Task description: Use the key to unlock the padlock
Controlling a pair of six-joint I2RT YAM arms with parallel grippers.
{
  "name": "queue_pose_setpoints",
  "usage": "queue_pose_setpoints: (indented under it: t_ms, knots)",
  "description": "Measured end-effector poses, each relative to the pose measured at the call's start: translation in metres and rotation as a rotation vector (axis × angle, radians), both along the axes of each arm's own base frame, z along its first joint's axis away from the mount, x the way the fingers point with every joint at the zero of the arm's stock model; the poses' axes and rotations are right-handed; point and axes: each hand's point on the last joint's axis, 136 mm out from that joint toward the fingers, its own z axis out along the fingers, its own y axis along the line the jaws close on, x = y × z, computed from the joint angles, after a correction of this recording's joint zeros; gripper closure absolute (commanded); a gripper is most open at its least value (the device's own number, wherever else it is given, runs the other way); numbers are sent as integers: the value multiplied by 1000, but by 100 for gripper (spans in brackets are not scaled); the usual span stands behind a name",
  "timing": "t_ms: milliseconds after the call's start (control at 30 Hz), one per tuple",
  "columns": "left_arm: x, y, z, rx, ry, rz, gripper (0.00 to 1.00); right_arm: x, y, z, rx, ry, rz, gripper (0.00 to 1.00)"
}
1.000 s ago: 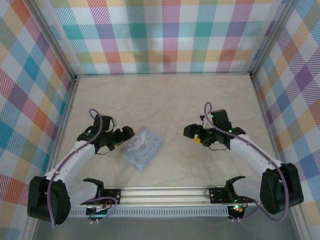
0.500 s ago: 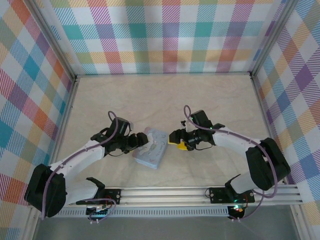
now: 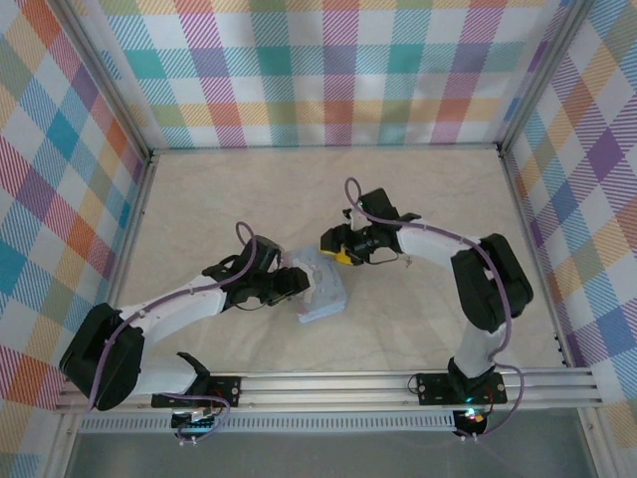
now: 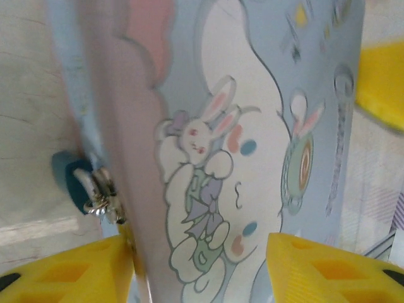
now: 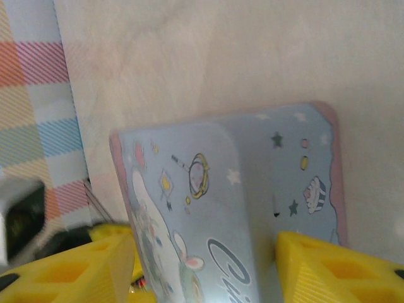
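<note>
You are pinching the blue case (image 3: pixel 323 296) with your left hand (image 3: pixel 289 283). Its two yellow fingers (image 4: pixel 63 274) are on either side of one long edge of the case. The case is sitting in the middle of the surface (image 3: pixel 418 189), and it is looking tipped up on one edge, not lying flat. One long edge is facing your right hand (image 3: pixel 336 249), and the other is facing away from it.

Your right hand is hovering just beside the near long edge. Its fingers are part open at that edge of the case. I cannot tell if it is carrying the key.

From the left wrist, a small shiny metal piece (image 4: pixel 98 194) with a teal bit is hanging at the left long edge of the case. I am guessing this is the padlock, but it is too blurry to be sure.

If so, the lock is sitting on a long side of the case, right by your left hand. Your right hand is at the opposite long side, not at that side. I am thinking you are going to need the right hand to come round to that long edge while the left hand is holding the case steady
</note>
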Motion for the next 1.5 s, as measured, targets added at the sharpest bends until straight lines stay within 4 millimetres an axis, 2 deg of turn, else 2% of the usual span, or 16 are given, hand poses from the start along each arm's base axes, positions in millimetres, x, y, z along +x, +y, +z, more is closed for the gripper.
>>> queue_pose_setpoints:
  t_ms: [133,200,300,400,633,767,900,1000,1233,1333,1500]
  knots:
    - [-1,-19,1,-16,-4,-24,33,26,14,2,-11,-34,24,38]
    - [1,-23,3,-19,-12,-21,27,30,17,3,-21,-43,37,35]
    - [6,-20,7,-2,-42,4,23,29,14,4,-38,-43,47,31]
    - [9,-8,18,33,-87,36,18,26,4,4,-68,-36,35,28]
    - [19,21,62,92,-202,90,11,2,-34,29,-124,-85,-20,24]
    - [40,40,78,130,-241,133,7,-18,-55,40,-139,-106,-50,22]
    - [65,45,86,169,-255,139,0,-44,-71,37,-152,-87,-72,17]
    - [87,42,83,189,-242,125,0,-64,-83,30,-160,-61,-94,14]
    - [126,19,50,208,-157,42,0,-97,-97,14,-141,3,-127,12]
    - [134,8,41,195,-135,4,7,-106,-97,1,-125,52,-136,14]
    - [130,-1,38,161,-114,-37,18,-107,-87,-10,-90,104,-127,18]
